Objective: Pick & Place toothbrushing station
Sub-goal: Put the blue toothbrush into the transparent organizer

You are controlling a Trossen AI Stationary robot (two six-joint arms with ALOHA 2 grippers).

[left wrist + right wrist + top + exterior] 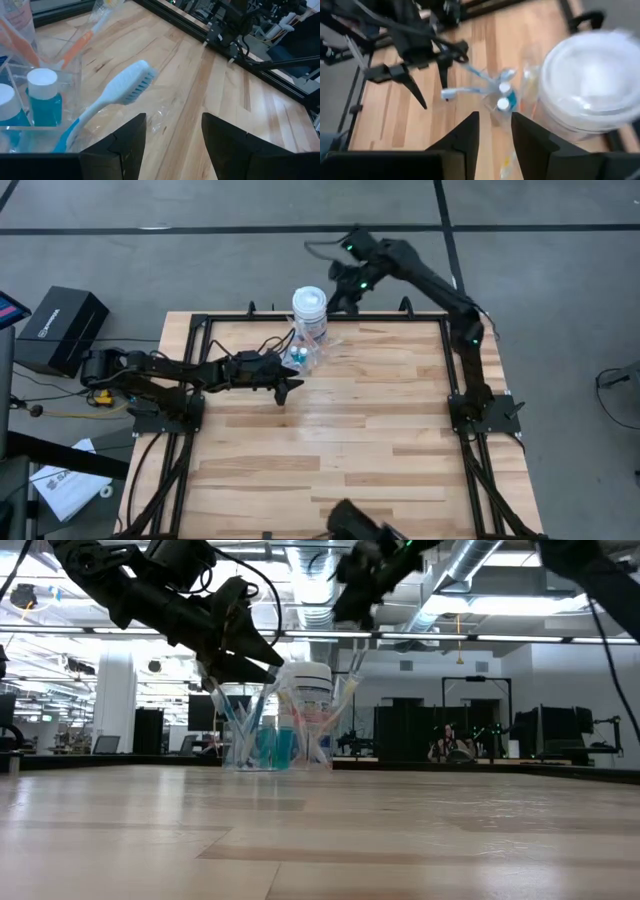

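We judge this to be late in the placing step: the clear holder point(303, 352) sits on the table point(340, 440) near its far edge, just in front of the white jar point(309, 304), with toothbrushes and 2 small white-capped cylinders already in it. The left gripper point(287, 387) hovers just beside the holder with its fingers spread and nothing between them. The right gripper point(345, 285) hangs above the far edge near the jar; its fingers stand a little apart around nothing, though how far they are closing, if at all, we cannot tell. Next, we think, each arm needs to back off cleanly without brushing the leaning handles. The left wrist view alone shows a blue-and-white toothbrush point(117, 92) tilted out over the holder's wall, bristles clear of the table, and the 2 cylinders point(42, 80) holding blue liquid. The low view shows instead that the brushes fan out at different angles, which the high view hides.
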